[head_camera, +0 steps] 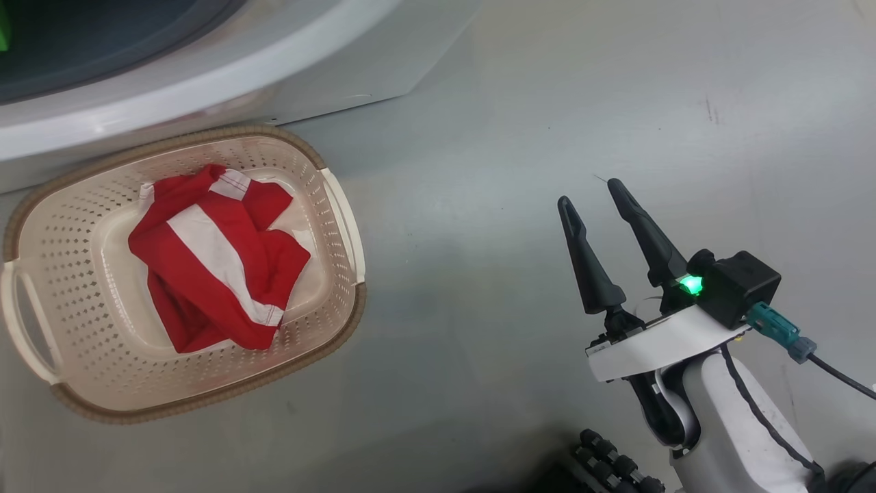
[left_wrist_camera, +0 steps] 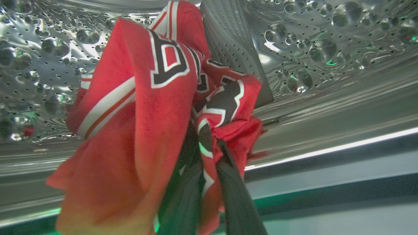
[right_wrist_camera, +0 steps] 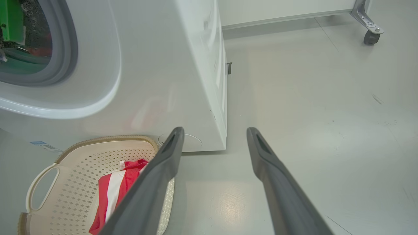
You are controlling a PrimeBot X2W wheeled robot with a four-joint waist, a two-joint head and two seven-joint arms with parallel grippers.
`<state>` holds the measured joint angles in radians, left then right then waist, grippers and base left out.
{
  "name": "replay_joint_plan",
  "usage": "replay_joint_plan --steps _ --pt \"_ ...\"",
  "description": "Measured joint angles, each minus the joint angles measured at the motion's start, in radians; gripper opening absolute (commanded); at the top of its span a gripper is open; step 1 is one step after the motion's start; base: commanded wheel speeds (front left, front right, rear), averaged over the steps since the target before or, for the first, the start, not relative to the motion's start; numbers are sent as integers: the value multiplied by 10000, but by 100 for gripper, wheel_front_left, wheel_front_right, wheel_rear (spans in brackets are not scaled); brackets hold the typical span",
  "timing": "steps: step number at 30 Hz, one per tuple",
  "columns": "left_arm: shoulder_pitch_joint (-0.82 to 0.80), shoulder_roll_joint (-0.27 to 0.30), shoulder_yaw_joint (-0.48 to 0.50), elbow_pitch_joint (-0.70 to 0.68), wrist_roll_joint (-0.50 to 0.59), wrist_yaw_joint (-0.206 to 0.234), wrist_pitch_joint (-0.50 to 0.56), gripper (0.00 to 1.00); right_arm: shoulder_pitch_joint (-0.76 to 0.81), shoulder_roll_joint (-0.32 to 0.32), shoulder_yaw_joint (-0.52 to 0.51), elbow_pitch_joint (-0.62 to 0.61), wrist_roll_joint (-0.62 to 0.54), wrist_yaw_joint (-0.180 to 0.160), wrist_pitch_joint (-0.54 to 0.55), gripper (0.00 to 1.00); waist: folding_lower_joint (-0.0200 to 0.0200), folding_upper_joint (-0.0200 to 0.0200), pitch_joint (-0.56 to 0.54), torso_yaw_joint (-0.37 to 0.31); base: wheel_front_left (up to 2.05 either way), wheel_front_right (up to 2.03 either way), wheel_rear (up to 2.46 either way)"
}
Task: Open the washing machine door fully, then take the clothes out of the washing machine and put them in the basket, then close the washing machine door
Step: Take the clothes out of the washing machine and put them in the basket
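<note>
A red jersey [left_wrist_camera: 147,107] with white stripes and dark white-edged lettering hangs bunched inside the steel perforated drum [left_wrist_camera: 310,49] of the washing machine [right_wrist_camera: 196,81], in front of a grey ribbed paddle [left_wrist_camera: 232,49] on the drum wall. The left gripper [left_wrist_camera: 207,140] has its two dark fingers drawn together with a fold of that jersey pinched between them, the cloth hanging down mostly to the left of the fingers. A striped garment [head_camera: 212,260], red with a broad white band, lies crumpled in the middle of the basket [head_camera: 205,137], clear of its walls and handles. The basket stands on the grey floor [head_camera: 547,103] just beside the foot of the machine's front, below the grey-gasketed porthole [right_wrist_camera: 65,49] and near the machine's front lower corner. The right gripper [head_camera: 588,193] hangs over bare floor, well apart from the basket on its right side, its fingers spread wide with nothing between them. At the far edge of the floor in the right wrist view, a castor [right_wrist_camera: 370,36] sits under a metal leg.
</note>
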<state>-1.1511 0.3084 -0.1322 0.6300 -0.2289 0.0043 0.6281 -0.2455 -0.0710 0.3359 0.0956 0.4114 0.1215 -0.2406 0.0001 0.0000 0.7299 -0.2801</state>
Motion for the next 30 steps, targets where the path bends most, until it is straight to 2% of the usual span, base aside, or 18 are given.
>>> replay_joint_plan --steps 5,12,30 --pt "-117 -259 59 13 -303 -6 -77 0 -17 -92 -117 33 15 0 -29 100 0 0 52 118 0 0 0" --pt "-284 -470 219 -121 -485 -10 -832 0 -171 -251 -290 59 15 2 -42 100 0 0 105 422 0 0 0" --pt "169 -986 56 -1511 -255 -98 -4236 0 -291 -525 -447 270 -92 2 -113 100 0 0 -313 1117 0 0 0"
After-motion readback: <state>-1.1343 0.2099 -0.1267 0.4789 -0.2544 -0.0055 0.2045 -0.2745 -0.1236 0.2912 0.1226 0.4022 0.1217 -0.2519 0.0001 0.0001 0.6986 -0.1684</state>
